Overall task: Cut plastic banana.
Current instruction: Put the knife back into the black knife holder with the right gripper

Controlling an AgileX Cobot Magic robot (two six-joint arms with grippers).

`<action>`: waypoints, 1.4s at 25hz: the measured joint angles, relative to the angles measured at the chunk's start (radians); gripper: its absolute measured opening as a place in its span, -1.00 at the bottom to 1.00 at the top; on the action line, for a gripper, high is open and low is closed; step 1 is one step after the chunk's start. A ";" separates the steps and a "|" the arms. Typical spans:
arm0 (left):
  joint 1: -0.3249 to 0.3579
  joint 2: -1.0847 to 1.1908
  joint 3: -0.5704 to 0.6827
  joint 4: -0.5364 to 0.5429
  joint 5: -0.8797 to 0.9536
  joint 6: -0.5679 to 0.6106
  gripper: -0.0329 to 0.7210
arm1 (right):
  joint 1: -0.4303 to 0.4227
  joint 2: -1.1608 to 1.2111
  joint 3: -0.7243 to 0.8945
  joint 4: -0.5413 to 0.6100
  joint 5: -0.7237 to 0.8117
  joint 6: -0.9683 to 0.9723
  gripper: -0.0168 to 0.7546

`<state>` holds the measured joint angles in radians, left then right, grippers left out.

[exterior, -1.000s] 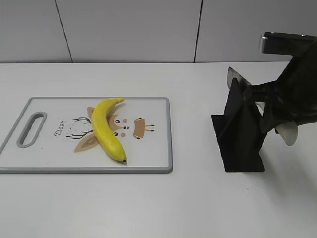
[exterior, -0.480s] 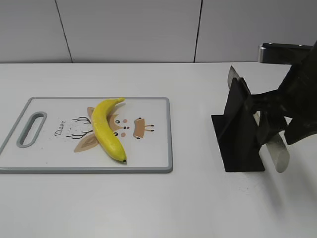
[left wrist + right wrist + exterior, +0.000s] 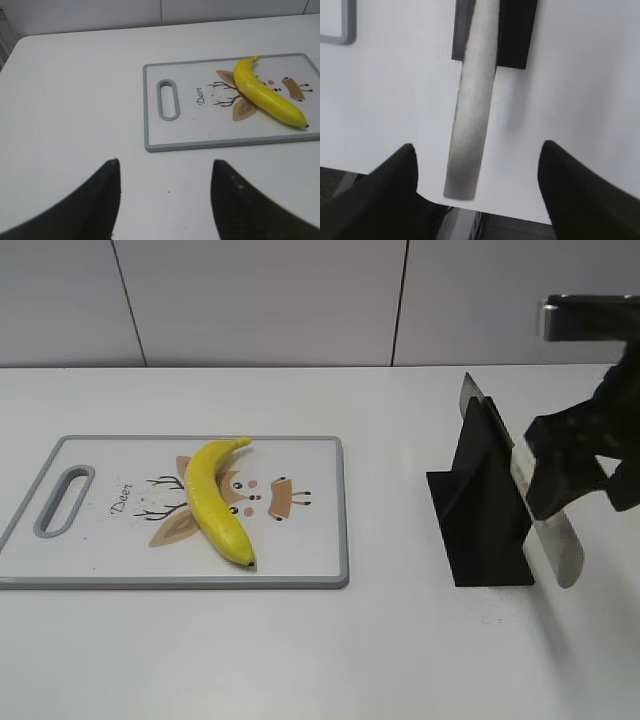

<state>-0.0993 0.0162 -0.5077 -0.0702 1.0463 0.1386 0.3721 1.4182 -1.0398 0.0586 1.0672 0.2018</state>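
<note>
A smooth yellow plastic banana (image 3: 217, 502) lies curved at the centre of a white, grey-rimmed cutting board (image 3: 310, 540) at left. At right, an off-white knife handle (image 3: 471, 102) juts from a black angular holder (image 3: 482, 502). Both the right gripper (image 3: 477, 170) and the left gripper (image 3: 165, 175) are spread wide and empty.

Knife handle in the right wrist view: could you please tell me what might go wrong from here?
1. The right gripper is open around the handle; a skewed grip could let it slip.
2. Pulling may drag or tip the stand.
3. The banana lies unheld, apart from the left gripper; it could roll when cut.
</note>
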 joint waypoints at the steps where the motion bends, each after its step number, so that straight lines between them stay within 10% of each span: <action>1: 0.000 0.000 0.000 0.000 0.000 0.000 0.54 | 0.000 -0.036 0.000 0.001 0.014 -0.026 0.56; 35: 0.000 0.000 0.000 0.000 0.000 0.000 0.54 | 0.000 -1.262 0.617 -0.005 -0.113 -0.310 0.56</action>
<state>-0.0993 0.0162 -0.5077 -0.0702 1.0463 0.1386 0.3721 0.1562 -0.4229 0.0531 0.9542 -0.1081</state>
